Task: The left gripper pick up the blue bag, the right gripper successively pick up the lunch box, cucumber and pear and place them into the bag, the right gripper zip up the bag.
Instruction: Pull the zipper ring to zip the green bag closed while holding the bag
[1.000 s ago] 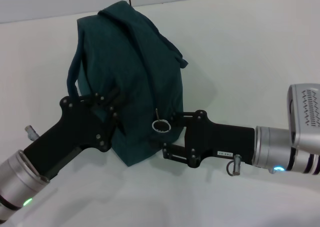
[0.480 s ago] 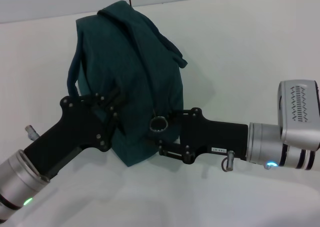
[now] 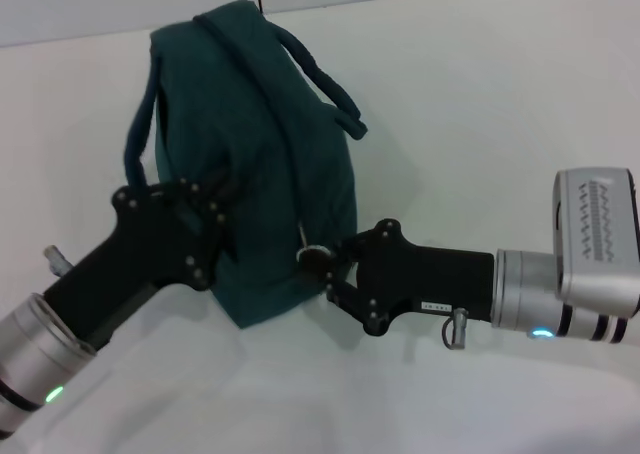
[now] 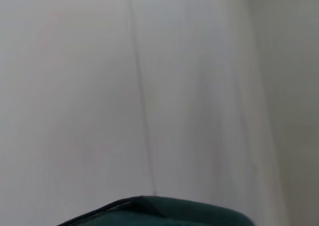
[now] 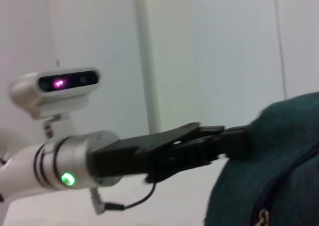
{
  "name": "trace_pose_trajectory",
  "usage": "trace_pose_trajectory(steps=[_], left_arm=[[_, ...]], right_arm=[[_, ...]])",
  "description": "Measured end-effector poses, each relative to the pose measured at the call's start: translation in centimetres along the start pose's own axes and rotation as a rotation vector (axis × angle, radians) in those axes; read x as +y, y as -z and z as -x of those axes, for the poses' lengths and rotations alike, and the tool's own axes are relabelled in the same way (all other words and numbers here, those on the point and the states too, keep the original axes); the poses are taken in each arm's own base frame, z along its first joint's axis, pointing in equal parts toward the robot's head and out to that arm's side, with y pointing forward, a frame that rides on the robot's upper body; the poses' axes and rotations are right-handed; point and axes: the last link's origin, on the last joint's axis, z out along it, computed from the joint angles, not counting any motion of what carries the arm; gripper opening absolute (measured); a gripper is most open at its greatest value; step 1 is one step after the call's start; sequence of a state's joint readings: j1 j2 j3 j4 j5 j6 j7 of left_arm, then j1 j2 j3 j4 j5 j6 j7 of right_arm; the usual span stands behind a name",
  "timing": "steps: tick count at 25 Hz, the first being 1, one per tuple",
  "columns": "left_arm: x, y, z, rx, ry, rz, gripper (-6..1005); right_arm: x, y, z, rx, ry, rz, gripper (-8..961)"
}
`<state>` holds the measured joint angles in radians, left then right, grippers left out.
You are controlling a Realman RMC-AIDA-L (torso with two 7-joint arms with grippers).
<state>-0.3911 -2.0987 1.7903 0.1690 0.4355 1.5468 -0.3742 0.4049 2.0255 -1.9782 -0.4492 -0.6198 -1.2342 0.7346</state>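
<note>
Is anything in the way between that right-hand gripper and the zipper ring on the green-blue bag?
Nothing visible. In the head view the right gripper is already at the silver zipper ring on the bag, fingers closing around it. The left gripper holds the bag's other side, apart from the ring.

One blue bag (image 3: 265, 164), one zipper ring (image 3: 313, 257), two pincers: left (image 3: 215, 209), right (image 3: 330, 269).
</note>
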Motion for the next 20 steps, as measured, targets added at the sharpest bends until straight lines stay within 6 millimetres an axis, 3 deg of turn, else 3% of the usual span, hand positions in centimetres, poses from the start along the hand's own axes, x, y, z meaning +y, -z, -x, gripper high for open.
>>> trace_pose_trajectory(steps=[8, 20], left_arm=[[-0.7, 0.1, -0.1, 0.010, 0.001, -0.048, 51], [-0.8, -0.1, -0.2, 0.010, -0.010, -0.042, 53]], right_arm=[[-0.3, -0.4, 0.3, 0.004, 0.111, 0.010, 49], [-1.7, -2.0, 2.0, -0.002, 0.197, 0.033, 7]])
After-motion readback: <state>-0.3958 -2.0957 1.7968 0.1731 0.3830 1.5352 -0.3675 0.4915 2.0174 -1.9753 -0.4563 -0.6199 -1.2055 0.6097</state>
